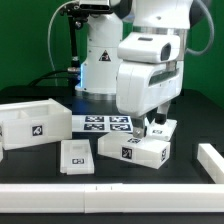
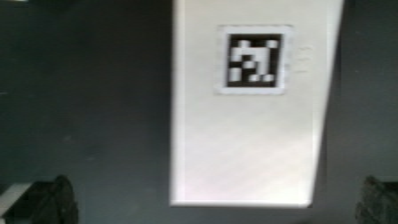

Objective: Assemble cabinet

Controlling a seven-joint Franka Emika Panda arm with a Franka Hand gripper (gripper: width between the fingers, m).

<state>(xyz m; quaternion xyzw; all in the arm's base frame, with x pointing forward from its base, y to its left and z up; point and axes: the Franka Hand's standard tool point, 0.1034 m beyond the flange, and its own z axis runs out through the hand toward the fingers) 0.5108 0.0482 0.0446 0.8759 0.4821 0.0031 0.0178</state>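
Note:
The large white cabinet box frame (image 1: 30,122) lies at the exterior view's left, with a tag on its side. A small flat white tagged panel (image 1: 75,156) lies in front of it. A white tagged block (image 1: 135,149) lies in the middle, under the arm. My gripper (image 1: 151,122) hangs just above the far right end of this block. In the wrist view a long white piece (image 2: 249,120) with one tag (image 2: 254,60) lies below my gripper (image 2: 210,205). The fingertips (image 2: 43,200) stand wide apart at either side of its end, holding nothing.
The marker board (image 1: 100,123) lies behind the block, by the white robot base (image 1: 100,60). A white bar (image 1: 212,160) lies at the exterior view's right. A long white strip (image 1: 100,190) runs along the front. The table is black.

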